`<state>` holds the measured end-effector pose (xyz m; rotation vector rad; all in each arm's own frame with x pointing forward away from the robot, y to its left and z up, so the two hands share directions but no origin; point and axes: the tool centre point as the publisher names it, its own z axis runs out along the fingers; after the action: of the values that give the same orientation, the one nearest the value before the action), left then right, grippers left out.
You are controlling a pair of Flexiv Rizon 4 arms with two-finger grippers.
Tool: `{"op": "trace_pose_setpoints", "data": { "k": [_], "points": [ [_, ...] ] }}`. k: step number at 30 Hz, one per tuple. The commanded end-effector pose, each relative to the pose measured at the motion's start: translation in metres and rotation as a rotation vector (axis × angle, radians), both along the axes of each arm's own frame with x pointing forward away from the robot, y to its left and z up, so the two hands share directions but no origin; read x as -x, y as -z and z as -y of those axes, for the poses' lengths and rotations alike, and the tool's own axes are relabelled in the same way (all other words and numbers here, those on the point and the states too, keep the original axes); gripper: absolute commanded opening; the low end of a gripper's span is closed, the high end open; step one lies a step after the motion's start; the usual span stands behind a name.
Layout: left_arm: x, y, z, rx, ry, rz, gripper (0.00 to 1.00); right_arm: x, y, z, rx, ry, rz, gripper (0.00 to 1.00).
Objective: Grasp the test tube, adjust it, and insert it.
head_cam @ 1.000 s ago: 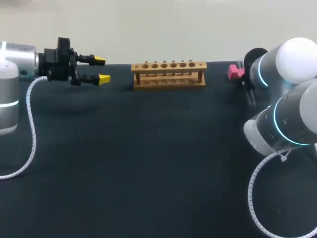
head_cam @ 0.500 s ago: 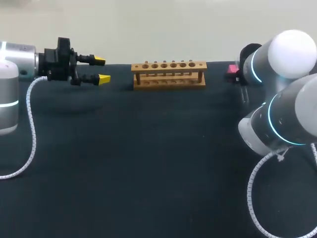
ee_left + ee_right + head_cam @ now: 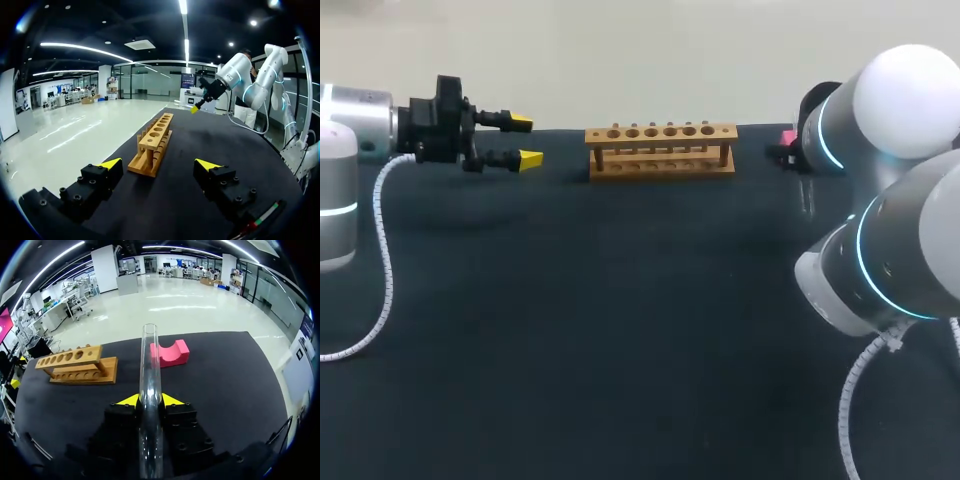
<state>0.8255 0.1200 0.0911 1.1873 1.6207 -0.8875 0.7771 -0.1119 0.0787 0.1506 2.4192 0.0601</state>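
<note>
Pinching test tube [image 3: 149,365] between both fingers, right gripper [image 3: 150,401] points toward pink block [image 3: 170,354]; left gripper [image 3: 158,164], fingers spread, faces wooden rack [image 3: 152,142].

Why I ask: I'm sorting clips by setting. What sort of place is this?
Likely a robotics lab bench: a wooden rack on a black table, a test tube in the right claw.

A lab — test-tube rack [image 3: 660,150] on black table [image 3: 570,330], left arm [image 3: 345,150], right arm [image 3: 905,250].
</note>
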Motion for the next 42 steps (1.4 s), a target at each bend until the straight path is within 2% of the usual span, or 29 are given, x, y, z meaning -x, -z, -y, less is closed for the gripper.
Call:
{"op": "trace_pose_setpoints", "data": {
  "k": [1, 4, 31, 37, 42],
  "points": [
    [0.002, 0.001, -0.001, 0.003, -0.003, 0.006, 1.0, 0.037, -0.045, -0.008, 0.016, 0.023, -0.005, 0.0],
    [0.002, 0.001, -0.001, 0.003, -0.003, 0.006, 1.0, 0.041, -0.055, -0.014, -0.001, 0.01, -0.001, 0.0],
    [0.002, 0.001, -0.001, 0.003, -0.003, 0.006, 1.0, 0.041, -0.055, -0.014, -0.001, 0.01, -0.001, 0.0],
    [0.002, 0.001, -0.001, 0.003, -0.003, 0.006, 1.0, 0.035, -0.058, -0.052, -0.022, 0.048, 0.058, 0.0],
    [0.002, 0.001, -0.001, 0.003, -0.003, 0.006, 1.0, 0.032, -0.056, -0.076, -0.037, 0.058, 0.075, 0.0]
  ]
}}
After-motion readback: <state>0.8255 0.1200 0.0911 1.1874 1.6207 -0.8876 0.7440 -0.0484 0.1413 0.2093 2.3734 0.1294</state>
